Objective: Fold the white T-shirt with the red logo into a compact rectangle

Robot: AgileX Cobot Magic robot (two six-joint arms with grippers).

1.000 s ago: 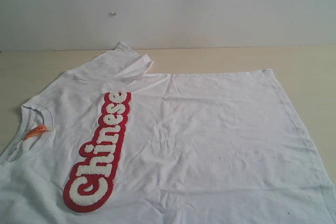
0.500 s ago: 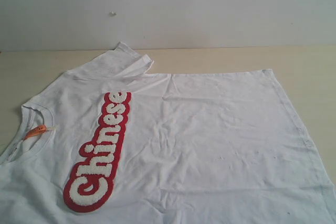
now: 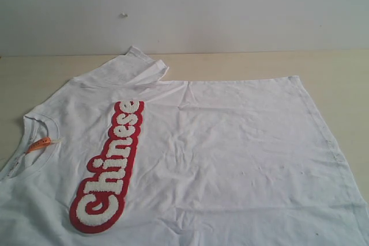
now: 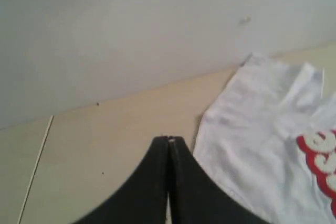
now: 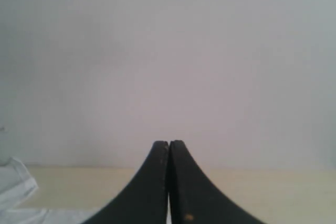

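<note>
The white T-shirt (image 3: 230, 148) lies spread flat and wrinkled on the beige table (image 3: 340, 67), collar with an orange tag (image 3: 39, 144) at the left, hem at the right. The red logo (image 3: 109, 168) with white script runs along its chest. One sleeve (image 3: 135, 67) is folded at the far edge. Neither gripper shows in the exterior view. In the left wrist view my left gripper (image 4: 168, 139) is shut and empty above bare table, beside the shirt (image 4: 262, 129). My right gripper (image 5: 169, 142) is shut and empty, facing the wall.
A pale wall (image 3: 184, 10) rises behind the table's far edge. Bare tabletop shows beyond the shirt at the back and right. A corner of white cloth (image 5: 13, 184) sits at the edge of the right wrist view.
</note>
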